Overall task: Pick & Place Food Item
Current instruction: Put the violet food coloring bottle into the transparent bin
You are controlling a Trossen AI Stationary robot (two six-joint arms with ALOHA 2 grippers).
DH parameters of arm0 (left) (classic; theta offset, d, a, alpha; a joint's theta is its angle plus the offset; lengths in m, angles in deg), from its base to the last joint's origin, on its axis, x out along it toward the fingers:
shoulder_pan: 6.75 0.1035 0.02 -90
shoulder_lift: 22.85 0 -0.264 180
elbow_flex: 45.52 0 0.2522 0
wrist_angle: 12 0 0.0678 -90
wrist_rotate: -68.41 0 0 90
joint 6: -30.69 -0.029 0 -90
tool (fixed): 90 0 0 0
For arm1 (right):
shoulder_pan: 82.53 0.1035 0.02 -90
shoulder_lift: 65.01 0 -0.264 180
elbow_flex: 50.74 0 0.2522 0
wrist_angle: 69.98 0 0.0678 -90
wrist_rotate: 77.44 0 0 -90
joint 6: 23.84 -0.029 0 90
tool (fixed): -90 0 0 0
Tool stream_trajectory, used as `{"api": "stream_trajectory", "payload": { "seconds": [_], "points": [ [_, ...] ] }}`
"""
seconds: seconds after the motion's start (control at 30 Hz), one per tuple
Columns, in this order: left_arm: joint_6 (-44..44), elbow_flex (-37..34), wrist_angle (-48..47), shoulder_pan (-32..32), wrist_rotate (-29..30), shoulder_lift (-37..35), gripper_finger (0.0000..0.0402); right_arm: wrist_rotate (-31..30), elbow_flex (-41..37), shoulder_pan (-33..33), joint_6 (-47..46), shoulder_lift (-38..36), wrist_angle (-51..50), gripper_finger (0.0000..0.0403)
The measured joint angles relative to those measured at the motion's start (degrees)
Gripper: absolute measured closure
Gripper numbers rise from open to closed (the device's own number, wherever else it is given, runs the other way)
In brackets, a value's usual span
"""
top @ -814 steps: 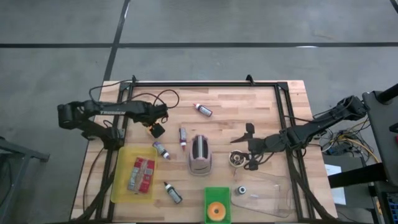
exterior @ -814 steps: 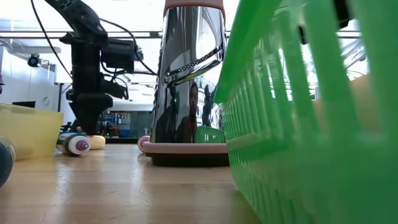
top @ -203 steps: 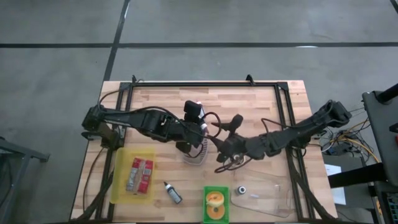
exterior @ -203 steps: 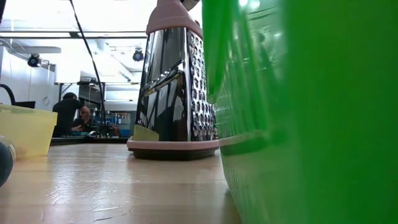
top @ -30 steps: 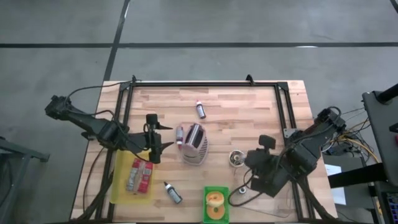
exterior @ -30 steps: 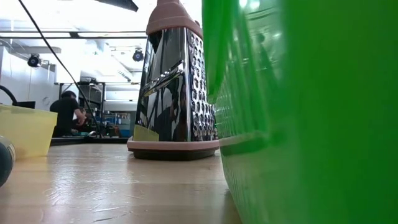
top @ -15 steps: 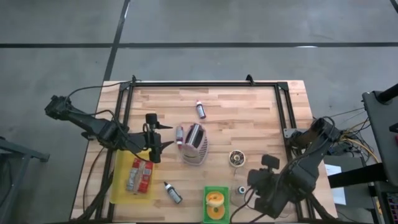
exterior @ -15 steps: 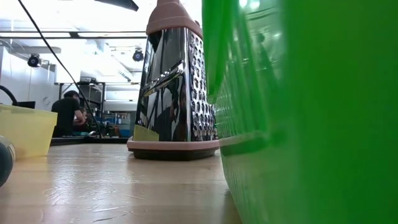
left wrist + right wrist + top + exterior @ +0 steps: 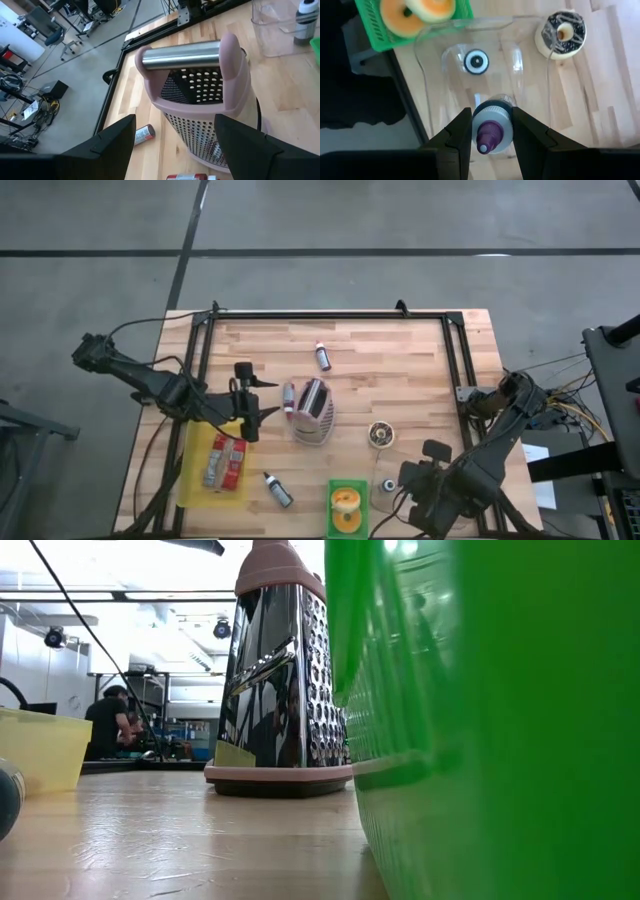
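My right gripper [image 9: 491, 114] is shut on a small bottle with a purple cap [image 9: 490, 126], over a clear container [image 9: 435, 70] near the table's front right. In the high view its wrist [image 9: 432, 480] hides the fingers. A second bottle [image 9: 476, 61] stands in the container. A chocolate doughnut [image 9: 379, 434] lies flat on the table, far of the container. An orange doughnut [image 9: 347, 502] lies in a green basket [image 9: 349, 523]. My left gripper [image 9: 250, 412] hangs open left of the pink-trimmed grater [image 9: 200, 95], its fingers pointing at it. My right gripper pinches the bottle's body just under the cap [image 9: 492, 116] between its two fingers [image 9: 461, 131]. The fingers come from above, pointing steeply down. The bottle hangs clear above the container's floor, cap end toward the wrist.
A yellow bin [image 9: 190, 470] with packets sits at the front left. Loose bottles lie at the far middle [image 9: 322, 356], beside the grater [image 9: 288, 394] and near the front [image 9: 277, 489]. A black frame rail [image 9: 330, 315] borders the table. A person [image 9: 105, 725] shows in the room behind.
My right gripper has carried the bottle toward the table's near edge, from beside the chocolate doughnut to above the clear container, tipping to point more steeply down. It has closed on the bottle.
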Motion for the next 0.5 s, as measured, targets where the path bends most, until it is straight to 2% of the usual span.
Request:
{"api": "stream_trajectory", "payload": {
  "seconds": [0.23, 0.5],
  "points": [
    [-0.19, 0.00, 1.70, 0.00, 0.00, 0.00, 0.0129, 0.71, -3.93, -0.02, 0.43, -0.07, 2.39, 0.0300],
    [0.11, 0.00, 1.70, 0.00, -0.02, -0.07, 0.0129, 0.31, -7.58, -0.78, 3.99, -0.25, 9.55, 0.0300]
  ]
}}
